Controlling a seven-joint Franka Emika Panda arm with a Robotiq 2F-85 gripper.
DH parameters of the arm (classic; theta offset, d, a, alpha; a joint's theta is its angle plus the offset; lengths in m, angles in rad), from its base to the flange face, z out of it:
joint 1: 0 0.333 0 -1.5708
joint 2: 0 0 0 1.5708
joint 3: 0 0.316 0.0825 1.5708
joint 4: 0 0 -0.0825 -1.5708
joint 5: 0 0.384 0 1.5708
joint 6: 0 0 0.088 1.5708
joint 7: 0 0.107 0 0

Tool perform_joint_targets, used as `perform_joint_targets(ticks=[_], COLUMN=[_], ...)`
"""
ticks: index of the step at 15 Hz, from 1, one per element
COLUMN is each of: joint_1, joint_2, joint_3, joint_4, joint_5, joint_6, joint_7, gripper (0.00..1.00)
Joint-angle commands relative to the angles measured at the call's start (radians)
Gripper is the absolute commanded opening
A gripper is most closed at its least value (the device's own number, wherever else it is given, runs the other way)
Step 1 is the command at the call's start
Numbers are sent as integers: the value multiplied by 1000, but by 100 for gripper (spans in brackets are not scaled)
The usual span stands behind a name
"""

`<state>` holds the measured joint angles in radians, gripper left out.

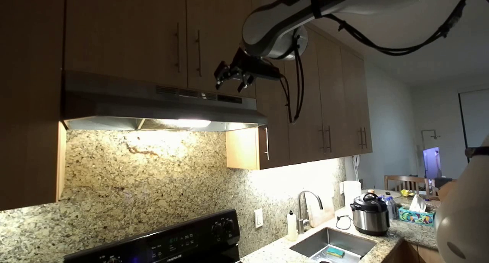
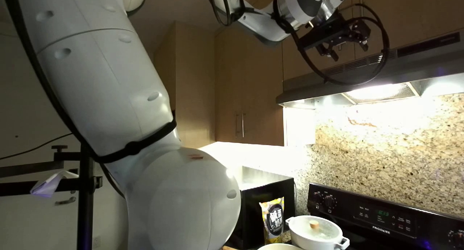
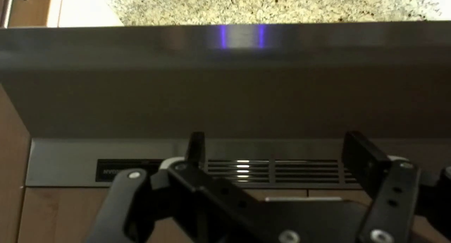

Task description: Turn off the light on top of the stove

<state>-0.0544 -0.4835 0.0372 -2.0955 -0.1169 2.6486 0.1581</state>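
The lit light (image 1: 191,123) under the range hood (image 1: 168,109) shines on the backsplash; the light (image 2: 377,91) and hood (image 2: 409,70) also show in an exterior view. A dark labelled panel (image 1: 229,99) sits on the hood's upper front beside vent slots; it shows in the wrist view (image 3: 114,170), partly behind a finger. I cannot make out switches on it. My gripper (image 1: 229,86) is open and empty, in front of the cabinet doors near the hood's top edge. In the wrist view, the gripper (image 3: 275,139) has its fingers spread across the vent slots (image 3: 306,170).
Upper cabinets (image 1: 133,34) with bar handles stand above and beside the hood. The stove's control panel (image 1: 172,240) is below. A white pot (image 2: 315,233), a snack bag (image 2: 273,219) and a microwave (image 2: 268,186) are nearby. A cable loop (image 2: 386,46) hangs around the gripper.
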Motion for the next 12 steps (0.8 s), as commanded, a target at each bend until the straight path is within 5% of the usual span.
perform_joint_targets(ticks=[1, 12], joint_1=[-9, -10], joint_2=[21, 66], joint_3=[6, -6], joint_4=[14, 57], joint_5=[10, 15], joint_6=[23, 52], joint_7=[-9, -14], gripper=[100, 100])
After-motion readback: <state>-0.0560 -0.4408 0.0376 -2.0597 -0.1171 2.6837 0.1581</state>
